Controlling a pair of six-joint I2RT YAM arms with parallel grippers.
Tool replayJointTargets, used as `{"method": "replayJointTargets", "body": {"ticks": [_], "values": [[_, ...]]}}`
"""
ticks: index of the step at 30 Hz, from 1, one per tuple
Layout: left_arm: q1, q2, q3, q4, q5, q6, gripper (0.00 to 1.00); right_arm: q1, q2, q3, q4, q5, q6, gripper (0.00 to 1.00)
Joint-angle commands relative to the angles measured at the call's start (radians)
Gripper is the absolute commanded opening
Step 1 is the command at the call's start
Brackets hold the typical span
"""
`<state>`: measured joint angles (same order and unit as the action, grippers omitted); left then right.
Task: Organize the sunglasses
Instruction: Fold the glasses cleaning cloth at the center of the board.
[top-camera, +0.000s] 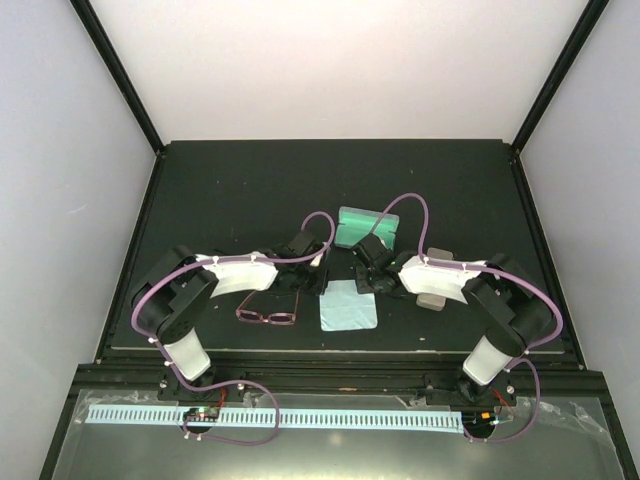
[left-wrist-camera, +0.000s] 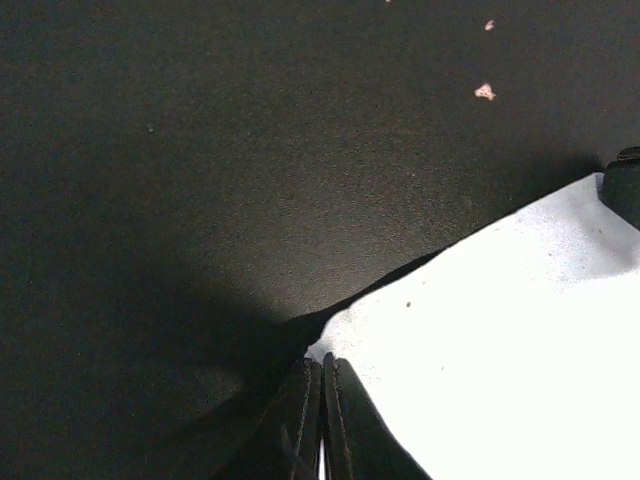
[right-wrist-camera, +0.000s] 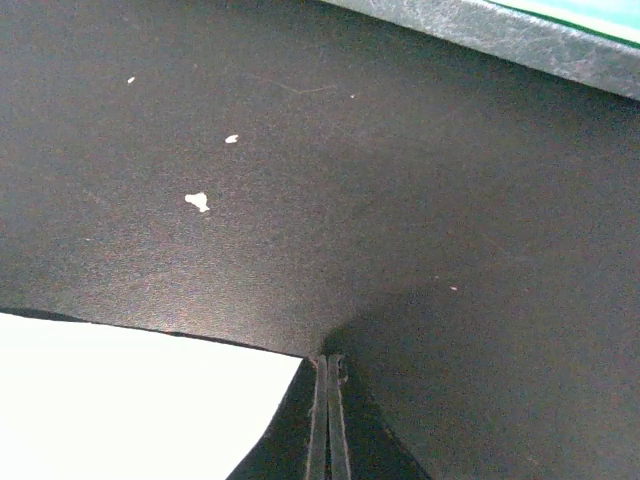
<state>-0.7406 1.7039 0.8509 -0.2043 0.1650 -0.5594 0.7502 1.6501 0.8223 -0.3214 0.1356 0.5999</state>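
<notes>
My left gripper is squeezed down to a sliver right on one corner of the pale blue cloth, and it looks like it's got that corner pinched. The right gripper is fully closed at the cloth's other back corner. From the wrist cam I can't tell if any fabric is actually in there. Both are down at the table surface.

Progress-wise I'd call this early. The pink-maroon sunglasses lie near the front edge with at least one arm unfolded, just left of the cloth, with nothing touching them. The black pair I can't find in any view. A teal-topped case sits behind the cloth, and a beige case pokes out from under my right arm. I can't see glasses in either. So pretty much everything is left to do, by my guess.

Pose: both arms reach in from their bases toward the middle like mirror images, with wrists tipped down and fingertips low at the cloth's two far corners.
</notes>
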Motion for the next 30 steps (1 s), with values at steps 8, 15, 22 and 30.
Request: {"method": "replayJointTargets", "body": {"ticks": [8, 15, 22, 30], "values": [[-0.016, 0.004, 0.031, -0.045, -0.022, 0.025, 0.02, 0.001, -0.048, -0.009, -0.043, -0.002, 0.004, 0.01], [-0.014, -0.039, 0.054, -0.06, -0.046, 0.047, 0.02, 0.001, -0.114, 0.015, -0.056, 0.025, 0.03, 0.01], [-0.014, -0.105, 0.01, -0.036, -0.042, 0.059, 0.02, 0.001, -0.175, -0.015, -0.044, 0.014, 0.03, 0.01], [-0.014, -0.137, -0.055, 0.013, 0.045, 0.072, 0.02, 0.001, -0.213, -0.066, -0.013, -0.055, 0.029, 0.01]]}}
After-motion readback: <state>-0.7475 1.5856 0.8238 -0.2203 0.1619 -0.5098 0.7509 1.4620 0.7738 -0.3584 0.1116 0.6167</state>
